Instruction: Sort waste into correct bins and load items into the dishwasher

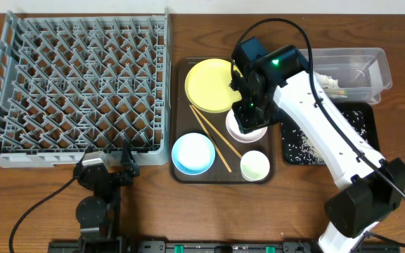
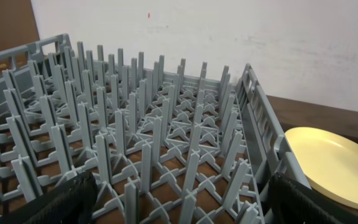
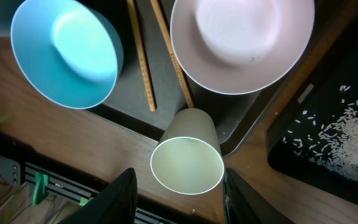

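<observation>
Overhead: got the right hand (image 1: 247,119) hovering over the white bowl (image 1: 253,133), centre frame, on the brown tray (image 1: 180,105). Left wrist: got the left hand (image 2: 185,202) spread wide, empty, facing the dish rack (image 2: 135,124). Right wrist: half open, holding nothing. Probably stiff, slick, breakable, so pinch the rim.

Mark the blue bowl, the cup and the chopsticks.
blue bowl (image 1: 193,153): overhead view, middle of its inside.
cup (image 3: 186,163): right wrist view, its inside, seen through the mouth.
chopsticks (image 3: 142,56): right wrist view, shaft of the stick nearer the blue bowl.
</observation>
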You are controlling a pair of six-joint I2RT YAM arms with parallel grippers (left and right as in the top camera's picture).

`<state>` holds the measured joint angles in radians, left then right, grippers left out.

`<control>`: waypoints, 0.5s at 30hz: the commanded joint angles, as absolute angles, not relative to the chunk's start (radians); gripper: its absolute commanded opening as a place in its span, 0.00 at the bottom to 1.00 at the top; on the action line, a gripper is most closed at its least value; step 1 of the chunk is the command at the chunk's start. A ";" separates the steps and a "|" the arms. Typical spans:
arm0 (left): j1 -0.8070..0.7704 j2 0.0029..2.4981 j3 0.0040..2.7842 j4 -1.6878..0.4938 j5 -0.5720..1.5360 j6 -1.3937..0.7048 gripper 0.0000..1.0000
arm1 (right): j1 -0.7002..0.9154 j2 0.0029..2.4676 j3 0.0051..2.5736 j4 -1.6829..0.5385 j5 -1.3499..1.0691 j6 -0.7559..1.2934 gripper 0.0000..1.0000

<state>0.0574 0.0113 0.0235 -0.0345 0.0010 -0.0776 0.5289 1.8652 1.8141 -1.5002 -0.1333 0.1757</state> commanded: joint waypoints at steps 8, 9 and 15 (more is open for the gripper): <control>0.062 0.006 0.029 -0.067 0.050 -0.162 0.89 | 0.485 1.744 1.807 -1.505 -0.102 0.179 0.44; 0.062 0.007 0.038 -0.067 0.067 -0.162 0.89 | 0.482 1.741 1.804 -1.507 -0.102 0.179 0.44; 0.062 0.082 0.147 -0.147 0.102 -0.162 0.89 | 0.477 1.739 1.767 -1.492 -0.102 0.179 0.39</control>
